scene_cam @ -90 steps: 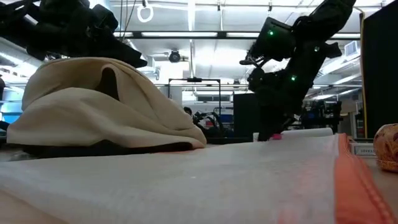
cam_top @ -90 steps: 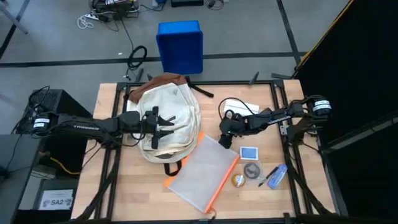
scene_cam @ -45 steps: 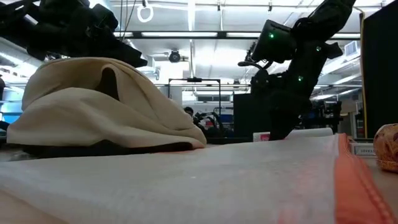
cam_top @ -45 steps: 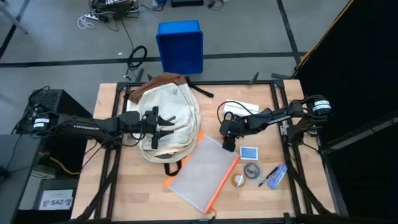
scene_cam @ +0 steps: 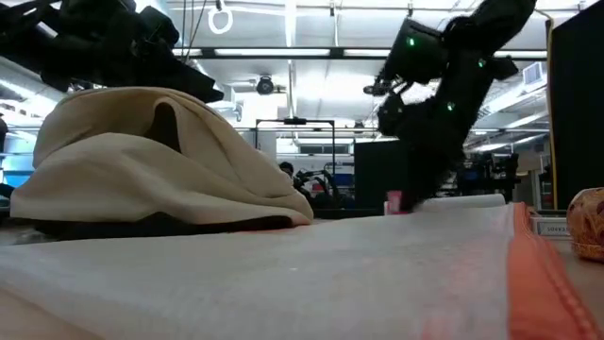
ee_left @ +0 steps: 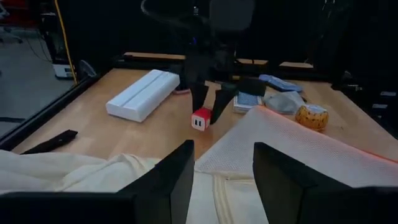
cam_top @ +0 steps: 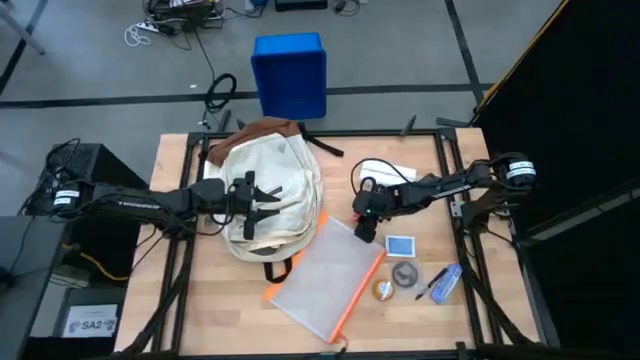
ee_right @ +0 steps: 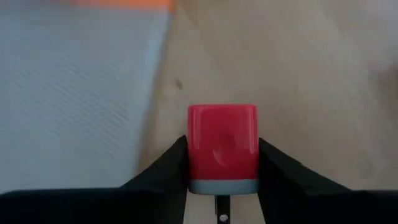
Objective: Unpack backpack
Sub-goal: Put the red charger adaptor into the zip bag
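Observation:
The cream-white backpack (cam_top: pixel 268 190) lies flat on the table's left half, brown base toward the far edge. My left gripper (cam_top: pixel 262 203) stands open over its top fabric (ee_left: pixel 93 180); whether the fingers touch the cloth I cannot tell. My right gripper (cam_top: pixel 365 230) is right of the backpack, shut on a small red block (ee_left: pixel 201 119), low at the tabletop beside the clear pouch's far corner. My right gripper pinches the red block by two opposite sides (ee_right: pixel 194 149) between its two fingers (ee_right: pixel 163 173). The fingers come from above, pointing down. The block sits upright in the hold, at or just above the wood; I cannot tell if its underside rests there.
A clear orange-edged zip pouch (cam_top: pixel 325 275) lies near the front. A long white box (cam_top: pixel 385 172) lies far right. A blue card (cam_top: pixel 400 245), a grey round thing (cam_top: pixel 405 273), an orange ball (cam_top: pixel 383 290) and a blue item (cam_top: pixel 445 282) lie near right.
My right gripper, still shut on the red block, has shifted a little toward the table's left, staying low over the wood. The backpack has kept still.

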Robot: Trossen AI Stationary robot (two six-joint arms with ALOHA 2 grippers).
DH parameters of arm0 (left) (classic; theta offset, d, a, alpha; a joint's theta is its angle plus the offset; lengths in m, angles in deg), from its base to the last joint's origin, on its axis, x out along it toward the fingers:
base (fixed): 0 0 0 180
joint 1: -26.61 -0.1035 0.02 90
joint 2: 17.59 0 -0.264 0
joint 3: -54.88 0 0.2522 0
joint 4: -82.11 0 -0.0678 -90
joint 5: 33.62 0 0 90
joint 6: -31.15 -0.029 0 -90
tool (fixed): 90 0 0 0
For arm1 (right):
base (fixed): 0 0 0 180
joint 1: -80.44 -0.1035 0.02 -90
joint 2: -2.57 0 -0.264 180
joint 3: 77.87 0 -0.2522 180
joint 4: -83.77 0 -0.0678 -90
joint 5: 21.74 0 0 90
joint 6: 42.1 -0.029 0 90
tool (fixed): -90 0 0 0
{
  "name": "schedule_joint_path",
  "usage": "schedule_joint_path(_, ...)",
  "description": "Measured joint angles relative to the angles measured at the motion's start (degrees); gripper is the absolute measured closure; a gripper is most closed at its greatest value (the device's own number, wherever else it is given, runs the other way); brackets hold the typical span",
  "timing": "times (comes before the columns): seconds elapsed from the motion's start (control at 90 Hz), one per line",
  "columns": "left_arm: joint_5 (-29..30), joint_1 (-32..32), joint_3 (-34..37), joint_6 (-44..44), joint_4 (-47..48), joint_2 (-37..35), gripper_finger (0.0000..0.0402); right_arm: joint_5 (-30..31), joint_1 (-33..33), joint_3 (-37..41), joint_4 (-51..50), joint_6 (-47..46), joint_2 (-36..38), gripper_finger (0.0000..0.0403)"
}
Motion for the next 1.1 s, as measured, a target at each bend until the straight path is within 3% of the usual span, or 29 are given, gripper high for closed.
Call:
schedule_joint_path(0.256, 0.0, 0.0, 0.0, 0.0, 0.1, 0.0, 0.0266, -5.3, -10.9, -5.2, -0.6, -2.3, 2.9, 0.0289)
schedule_joint_path(0.467, 0.0, 0.0, 0.0, 0.1, 0.3, 0.0, 0.0266, -6.0, -22.9, -5.4, 0.2, -19.3, 0.4, 0.0289)
schedule_joint_path(0.644, 0.0, 0.0, 0.0, 0.2, -0.3, 0.0, 0.0266, -6.2, -30.1, -5.4, 12.3, -28.2, -3.3, 0.0289)
schedule_joint_path(0.756, 0.0, 0.0, 0.0, 0.2, -1.3, 0.0, 0.0266, -7.2, -32.0, -5.4, 16.1, -32.9, -6.3, 0.0289)
schedule_joint_path(1.1, -0.5, 0.0, 0.0, 1.9, -1.5, 0.0, 0.0266, -14.7, -31.7, -5.5, 13.1, -39.9, -12.7, 0.0289)
